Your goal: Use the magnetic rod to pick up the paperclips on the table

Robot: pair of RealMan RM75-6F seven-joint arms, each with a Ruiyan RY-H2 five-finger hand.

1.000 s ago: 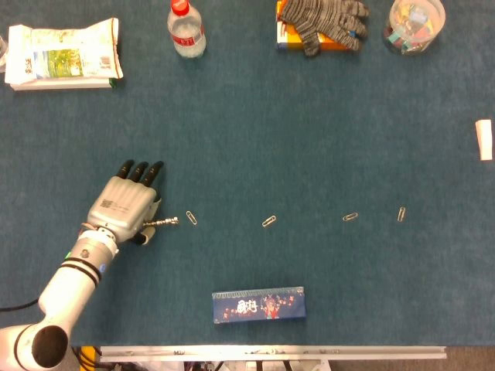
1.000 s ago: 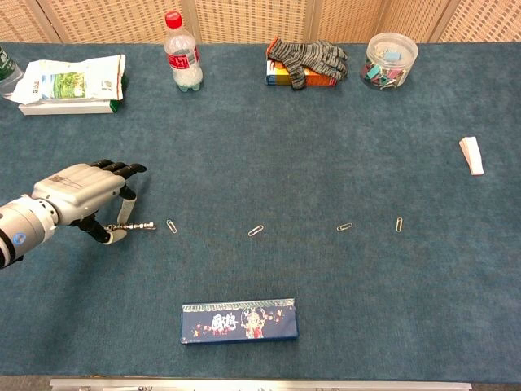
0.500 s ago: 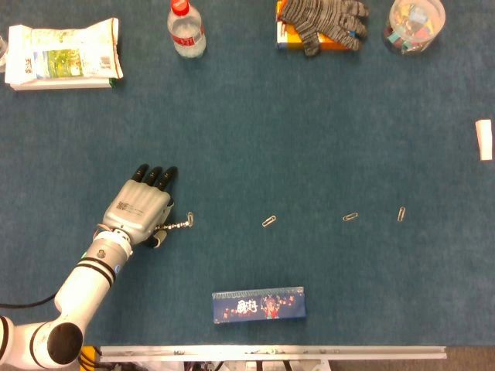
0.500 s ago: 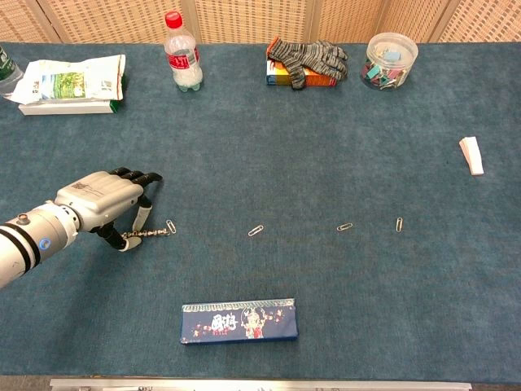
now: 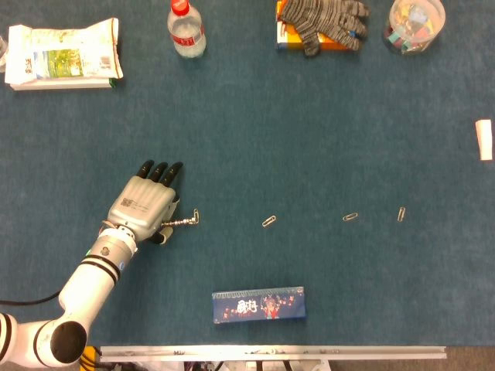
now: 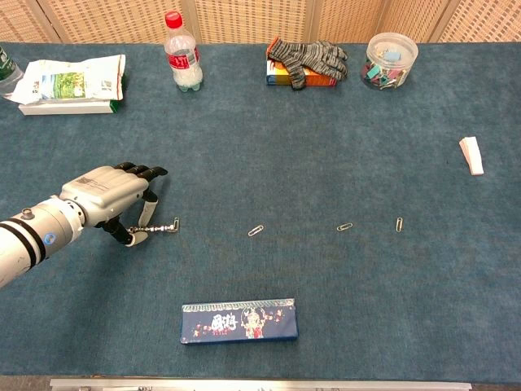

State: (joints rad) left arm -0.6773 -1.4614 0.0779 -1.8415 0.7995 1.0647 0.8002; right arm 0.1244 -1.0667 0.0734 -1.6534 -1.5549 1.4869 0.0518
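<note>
Our left hand pinches the magnetic rod low over the desk's left half, its tip touching the first paperclip, which seems stuck to it. Three paperclips lie in a row toward the right edge. We should sweep level along that line, slowly, tip skimming the cloth. The right hand is out of sight.
</note>
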